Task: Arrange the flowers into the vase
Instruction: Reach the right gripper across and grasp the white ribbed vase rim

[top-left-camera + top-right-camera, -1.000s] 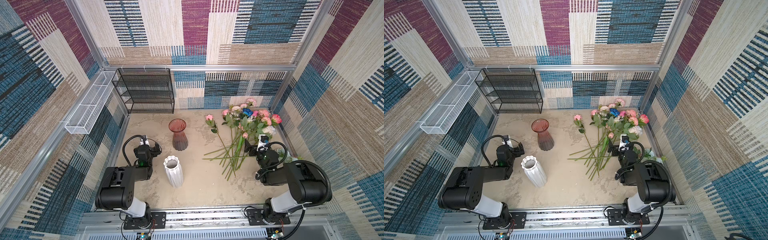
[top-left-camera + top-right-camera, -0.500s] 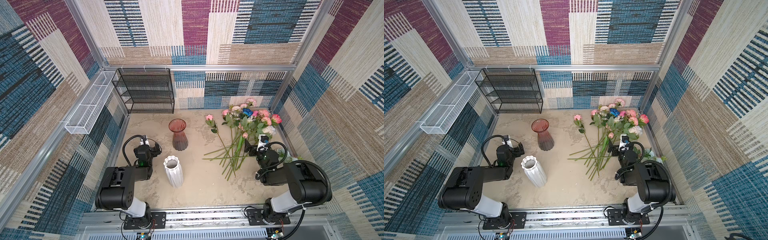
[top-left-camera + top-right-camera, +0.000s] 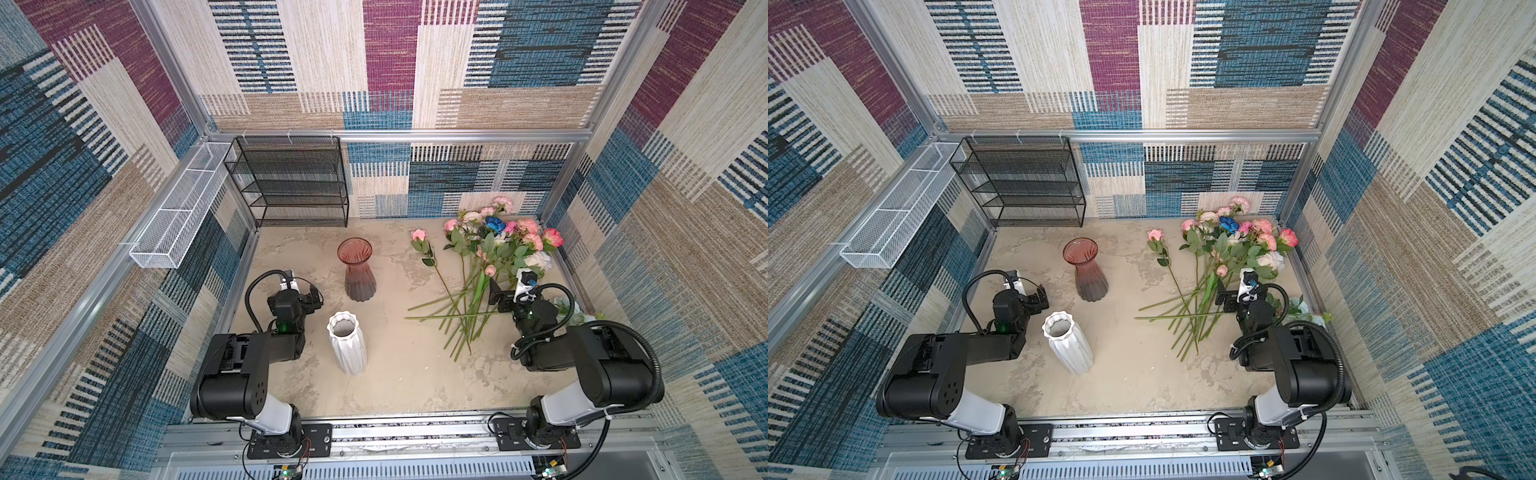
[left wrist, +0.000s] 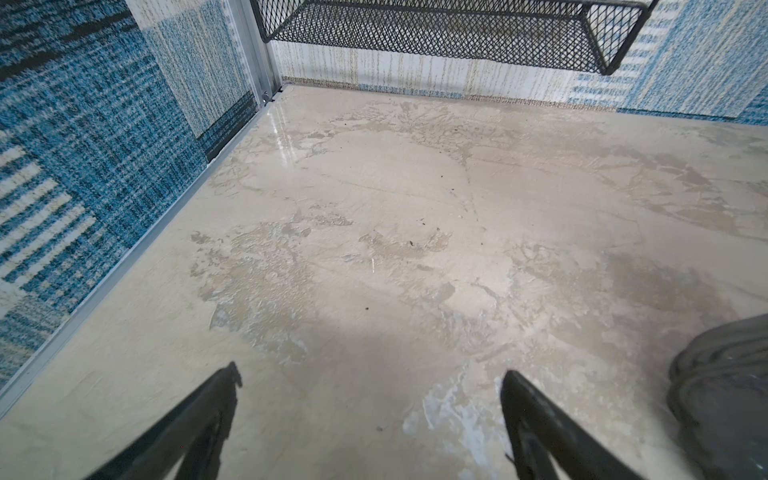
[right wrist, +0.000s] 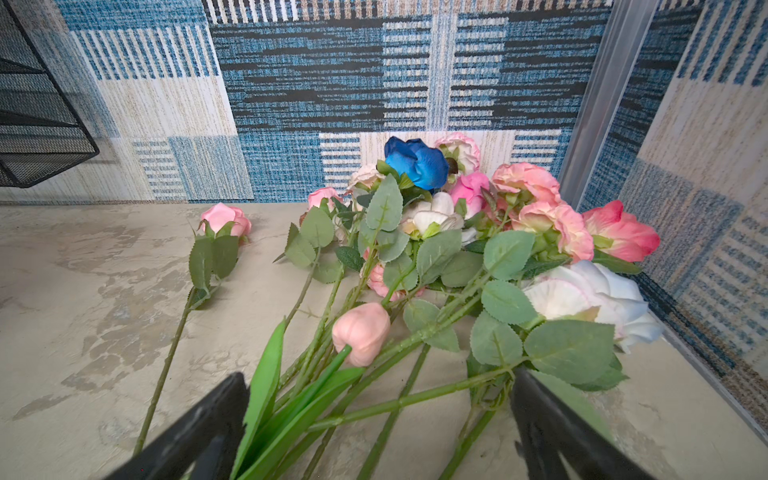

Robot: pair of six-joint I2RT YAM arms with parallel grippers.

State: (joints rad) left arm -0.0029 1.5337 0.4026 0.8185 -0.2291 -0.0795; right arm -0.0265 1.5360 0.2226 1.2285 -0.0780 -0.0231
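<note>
Zero flowers (image 3: pixel 494 253) sit in the pink vase (image 3: pixel 356 270) or white vase (image 3: pixel 347 349) yet, all heaped on the worktop (image 3: pixel 415 374) under and ahead of the open right claw (image 5: pixel 379 376), left claw (image 4: pixel 370 370) open too, so next probably means closing on just one.

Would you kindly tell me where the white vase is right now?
In both top views the white vase stands upright left of centre, nearer the camera than the reddish glass vase, with the flowers lying on the right.
</note>
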